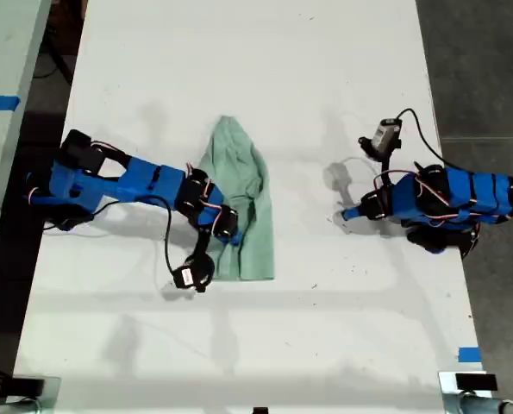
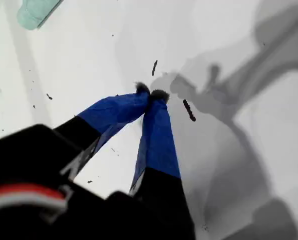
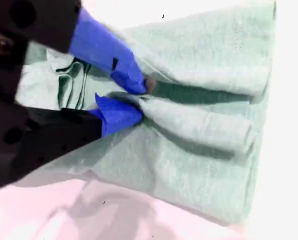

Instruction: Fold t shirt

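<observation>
White table (image 1: 239, 69), my second claw (image 3: 141, 100) clamped on mint t shirt (image 3: 204, 60), my first claw (image 2: 150, 94) together, empty

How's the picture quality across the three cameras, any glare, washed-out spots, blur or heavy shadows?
Exterior view: even light, sharp, soft arm shadows on the white table. First wrist view: my first gripper is shut over bare table, with big grey shadows beside it and a slightly soft image. Second wrist view: the table is blown out to white-pink around the t shirt, and my second gripper looks blurred.

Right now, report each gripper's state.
My first gripper: shut, holding nothing, over the bare table.
My second gripper: shut on a fold of the t shirt.
</observation>
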You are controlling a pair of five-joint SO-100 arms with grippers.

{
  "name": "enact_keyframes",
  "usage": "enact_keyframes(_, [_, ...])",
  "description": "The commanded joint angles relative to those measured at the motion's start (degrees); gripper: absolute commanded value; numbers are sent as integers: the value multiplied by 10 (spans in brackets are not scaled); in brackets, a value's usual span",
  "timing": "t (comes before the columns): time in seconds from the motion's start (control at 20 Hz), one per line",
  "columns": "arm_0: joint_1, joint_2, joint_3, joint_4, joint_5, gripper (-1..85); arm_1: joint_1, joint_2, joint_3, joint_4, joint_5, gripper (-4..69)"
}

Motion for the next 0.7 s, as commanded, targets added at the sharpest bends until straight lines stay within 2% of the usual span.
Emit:
enact_keyframes(0.0, [-5,20,-40,-1,10,352,-1,7,32,1,2,11])
enact_keyframes(0.1, [-8,39,-40,6,7,272,-1,7,32,1,2,11])
enact_keyframes(0.25, [-13,82,-40,29,5,266,-1,7,32,1,2,11])
enact_keyframes(0.4, [-13,171,-18,113,-34,266,-1,7,32,1,2,11])
enact_keyframes(0.45, [-13,221,16,130,-54,266,-1,7,32,1,2,11])
enact_keyframes(0.6, [-25,426,226,124,-130,266,-1,7,32,1,2,11])
enact_keyframes(0.65, [-33,497,316,113,-145,180,-1,7,32,1,2,11])
